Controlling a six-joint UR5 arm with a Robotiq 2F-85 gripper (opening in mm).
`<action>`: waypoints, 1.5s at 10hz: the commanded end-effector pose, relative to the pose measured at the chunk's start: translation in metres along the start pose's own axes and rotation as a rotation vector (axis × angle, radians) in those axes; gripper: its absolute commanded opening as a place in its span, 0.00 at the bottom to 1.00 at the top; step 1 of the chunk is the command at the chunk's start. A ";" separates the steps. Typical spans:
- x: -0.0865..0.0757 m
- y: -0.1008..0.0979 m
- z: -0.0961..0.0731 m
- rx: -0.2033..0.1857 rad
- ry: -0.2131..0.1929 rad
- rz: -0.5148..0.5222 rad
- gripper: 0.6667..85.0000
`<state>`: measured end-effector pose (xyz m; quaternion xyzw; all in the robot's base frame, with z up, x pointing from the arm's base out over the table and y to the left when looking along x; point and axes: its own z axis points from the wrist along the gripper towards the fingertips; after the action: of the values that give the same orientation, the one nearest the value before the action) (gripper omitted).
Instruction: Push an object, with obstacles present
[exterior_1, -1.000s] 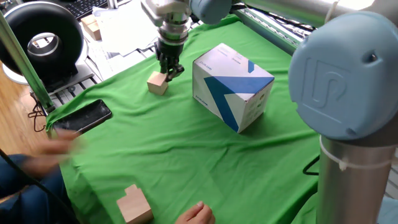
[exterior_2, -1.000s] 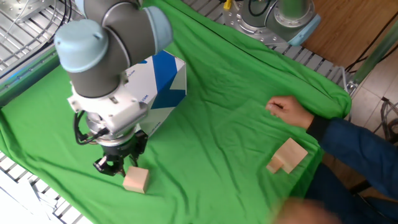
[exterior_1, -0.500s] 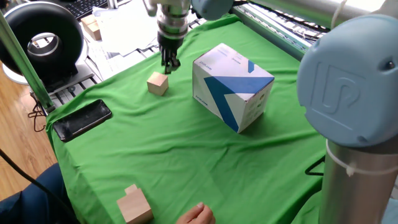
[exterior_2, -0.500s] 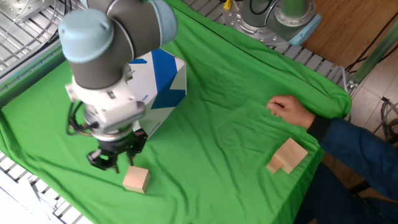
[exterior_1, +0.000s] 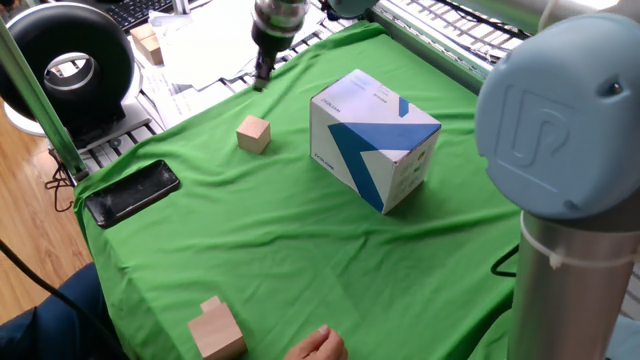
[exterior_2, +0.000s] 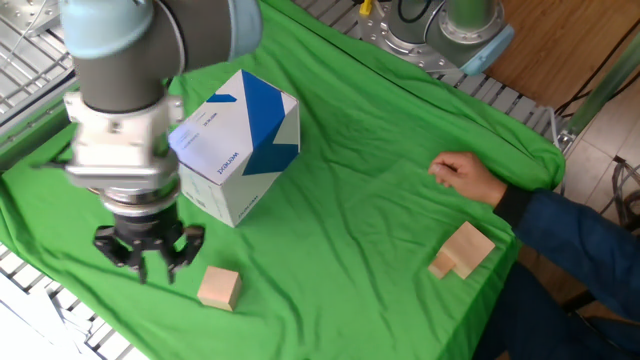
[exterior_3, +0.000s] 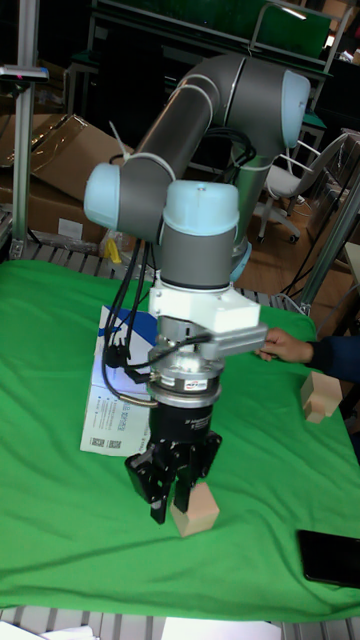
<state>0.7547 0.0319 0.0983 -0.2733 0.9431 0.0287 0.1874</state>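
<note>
Three views of a table draped in green cloth (exterior_1: 280, 240). In one fixed view the gripper (exterior_1: 262, 78) sits at the top of the frame, left of centre, near the cloth's far edge, its partly open fingers seen edge-on. The cube (exterior_1: 254, 133) lies below it in the picture, clear of the fingers, and left of the box (exterior_1: 373, 138), well apart from it. This view alone shows the box's top and two sides in full. A phone (exterior_1: 132, 192) lies at the left edge of the cloth, and a stepped block (exterior_1: 217, 329) sits at the bottom.

In the other fixed view the gripper (exterior_2: 148, 257) hangs at lower left with its fingers (exterior_2: 170, 264) partly open and empty; the cube (exterior_2: 218, 287) rests just right of it, not touching. The box (exterior_2: 236, 142) stands above both. Here a person's hand (exterior_2: 463, 177) and blue sleeve are plain, at right, with the stepped block (exterior_2: 461, 250) below the hand.

In the tall view the gripper (exterior_3: 172, 497) partly overlaps the cube (exterior_3: 198, 509); contact cannot be judged there. The box (exterior_3: 115, 400) shows behind the arm at left.
</note>
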 end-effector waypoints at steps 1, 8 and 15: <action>-0.025 0.003 0.008 -0.040 -0.081 0.384 0.44; -0.006 0.037 0.050 -0.014 -0.036 0.432 0.44; 0.017 0.050 0.061 -0.024 0.040 0.427 0.44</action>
<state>0.7432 0.0788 0.0393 -0.0729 0.9797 0.0763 0.1705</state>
